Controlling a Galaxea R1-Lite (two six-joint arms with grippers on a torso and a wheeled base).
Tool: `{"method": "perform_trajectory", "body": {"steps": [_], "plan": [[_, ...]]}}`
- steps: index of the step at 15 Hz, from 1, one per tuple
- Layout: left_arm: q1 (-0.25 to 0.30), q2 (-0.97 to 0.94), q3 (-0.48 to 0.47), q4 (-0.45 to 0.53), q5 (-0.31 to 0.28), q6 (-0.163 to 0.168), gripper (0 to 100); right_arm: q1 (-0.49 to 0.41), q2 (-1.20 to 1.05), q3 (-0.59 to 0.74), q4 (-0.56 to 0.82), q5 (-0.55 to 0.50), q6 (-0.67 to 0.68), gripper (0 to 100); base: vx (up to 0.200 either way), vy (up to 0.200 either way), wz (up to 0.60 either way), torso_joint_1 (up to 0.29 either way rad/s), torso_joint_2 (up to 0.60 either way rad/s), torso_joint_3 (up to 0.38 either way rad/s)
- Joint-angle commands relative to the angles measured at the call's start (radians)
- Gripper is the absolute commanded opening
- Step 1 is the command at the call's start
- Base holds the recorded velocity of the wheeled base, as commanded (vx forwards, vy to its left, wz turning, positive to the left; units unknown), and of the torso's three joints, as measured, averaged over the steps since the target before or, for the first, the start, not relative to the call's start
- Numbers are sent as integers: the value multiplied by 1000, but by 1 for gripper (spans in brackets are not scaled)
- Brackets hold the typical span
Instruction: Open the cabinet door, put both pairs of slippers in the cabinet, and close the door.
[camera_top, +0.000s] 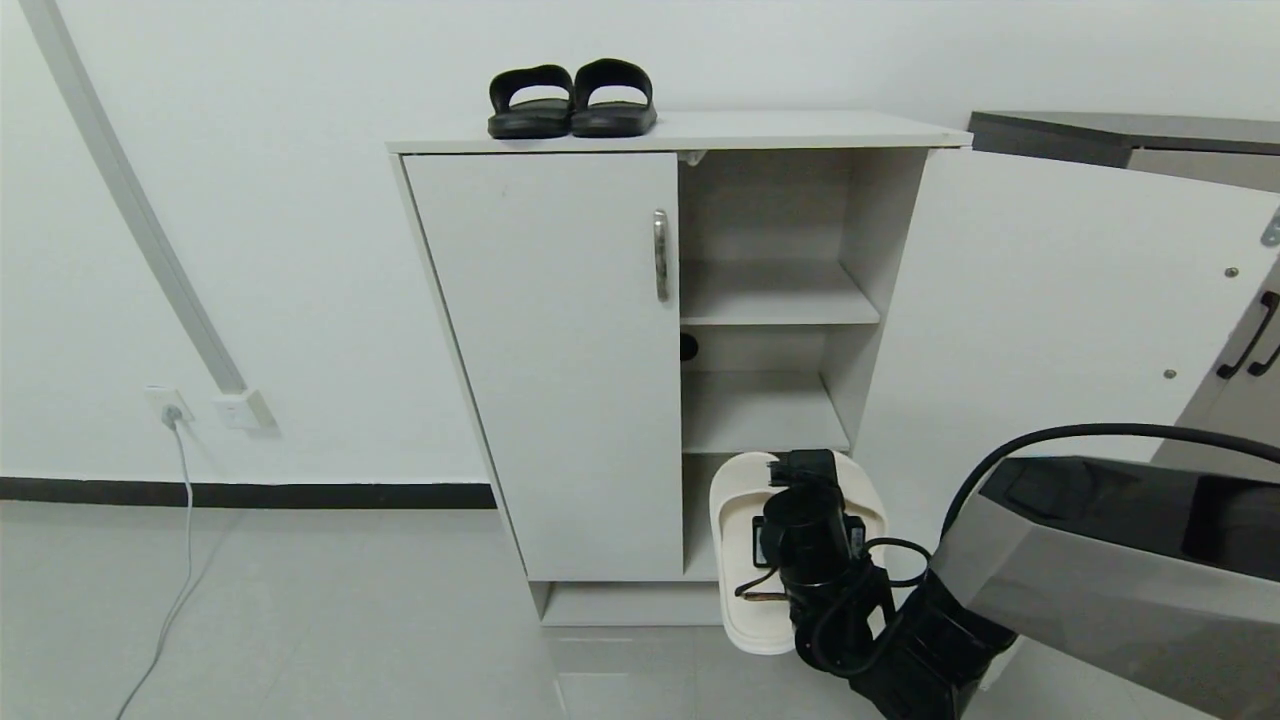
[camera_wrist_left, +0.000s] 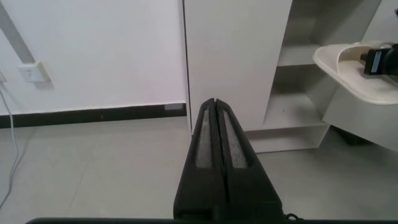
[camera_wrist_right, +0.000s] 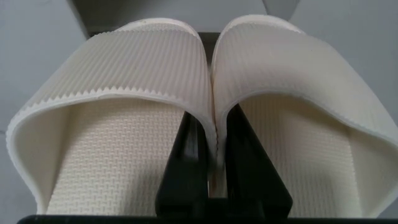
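Risk at the cabinet (camera_top: 540, 360), w/ right door (camera_top: 1050, 320) open: the white slippers (camera_top: 733, 520), at its 5 o'clock by the bottom bay, may snag the base going in. One may also slip, as only their touching inner sides are pinched; black slippers (camera_top: 572, 100) sit on top at 11 o'clock. Pose: right gripper (camera_wrist_right: 214, 134) clamps the white pair, arm low, aimed 12 o'clock; left gripper (camera_wrist_left: 214, 106) pressed closed, holding nothing.
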Motion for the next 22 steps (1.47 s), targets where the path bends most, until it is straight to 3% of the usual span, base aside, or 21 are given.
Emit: {"method": "perform_trajectory", "body": {"steps": [1,6,16,22], "plan": [[1,2,-1,0,0,-2,0,-2,11,-4,-1,1,-1,0,0,0,0,0,0,0],[1,2,-1,0,3,-11,0,0,21,-73,-5,10,-91,0,0,0,0,0,0,0],[1,2,-1,0,0,-6,0,-9,54,-106,-22,25,-91,0,0,0,0,0,0,-6],[1,2,-1,0,0,-6,0,-9,60,-104,-24,24,-90,0,0,0,0,3,3,-172]]}}
